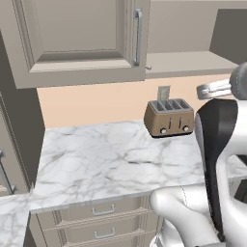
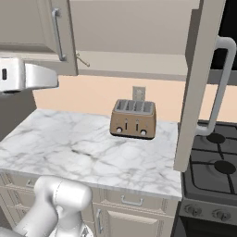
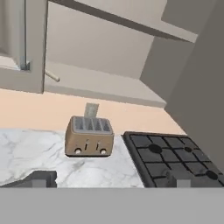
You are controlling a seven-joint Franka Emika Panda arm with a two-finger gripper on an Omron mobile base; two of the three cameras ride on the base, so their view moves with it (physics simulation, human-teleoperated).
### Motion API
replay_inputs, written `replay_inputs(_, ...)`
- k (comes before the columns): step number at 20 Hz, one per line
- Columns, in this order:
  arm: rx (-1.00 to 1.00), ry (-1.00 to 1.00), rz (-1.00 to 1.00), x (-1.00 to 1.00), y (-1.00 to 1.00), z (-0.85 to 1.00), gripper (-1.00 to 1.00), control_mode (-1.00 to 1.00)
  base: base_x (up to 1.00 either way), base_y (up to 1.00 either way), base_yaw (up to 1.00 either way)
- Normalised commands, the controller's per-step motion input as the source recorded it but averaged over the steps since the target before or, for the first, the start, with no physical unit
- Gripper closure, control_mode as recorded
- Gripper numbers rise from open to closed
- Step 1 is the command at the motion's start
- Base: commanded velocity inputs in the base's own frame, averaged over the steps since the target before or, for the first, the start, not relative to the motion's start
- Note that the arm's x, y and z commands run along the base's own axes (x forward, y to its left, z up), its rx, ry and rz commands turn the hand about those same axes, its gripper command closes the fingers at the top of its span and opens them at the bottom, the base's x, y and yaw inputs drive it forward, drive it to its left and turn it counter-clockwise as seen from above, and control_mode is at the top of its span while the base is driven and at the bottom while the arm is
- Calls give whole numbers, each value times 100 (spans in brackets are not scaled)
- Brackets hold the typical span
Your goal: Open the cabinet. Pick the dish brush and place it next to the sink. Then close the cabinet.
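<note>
Left base view: the cabinet (image 1: 82,38) hangs at 11 o'clock. Its left door is shut, with a vertical silver bar handle (image 1: 138,37) near the inner edge. To the right of that door the cabinet stands open, showing a bare shelf (image 1: 188,62). A thin light stick (image 1: 147,68) pokes out just past the door's lower corner; it may be the handle of the dish brush, but the head is hidden. Below lies the marble tabletop (image 1: 106,159), with a brown 4-slot toaster (image 1: 169,117) at 2 o'clock against the peach wall and a wall outlet (image 1: 164,92) just above it. Drawers (image 1: 103,210) with small horizontal pulls sit under the tabletop at 6 o'clock. The white arm (image 1: 217,159) rises at 4 o'clock.

Right base view: the right cabinet door (image 2: 196,88) is swung out toward the camera at 2 o'clock, its bar handle (image 2: 221,88) facing right. The same thin stick (image 2: 83,60) shows at 11 o'clock beside the shut door. The toaster (image 2: 133,119) sits at the centre, and a black stove (image 2: 210,171) is at 4 o'clock.

Hand view: the tool (image 3: 109,180) is spread wide, its 2 tips low at 7 and 5 o'clock, pinching nothing. The stick (image 3: 52,76) lies on the shelf at 10 o'clock, the toaster (image 3: 89,137) is just below centre, and the stove (image 3: 170,157) is at 4 o'clock.
</note>
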Motion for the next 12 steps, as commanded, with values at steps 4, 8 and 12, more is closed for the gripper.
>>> replay_inputs(4, 28, -7, 8, -20, 72, -1, -100, -100, 0, 0, 0)
replay_inputs(8, 24, -2, 10, -37, 57, 5, -100, -100, 0, 0, 0)
replay_inputs(12, 13, 0, 27, -41, 17, 12, -100, -100, 0, 0, 0)
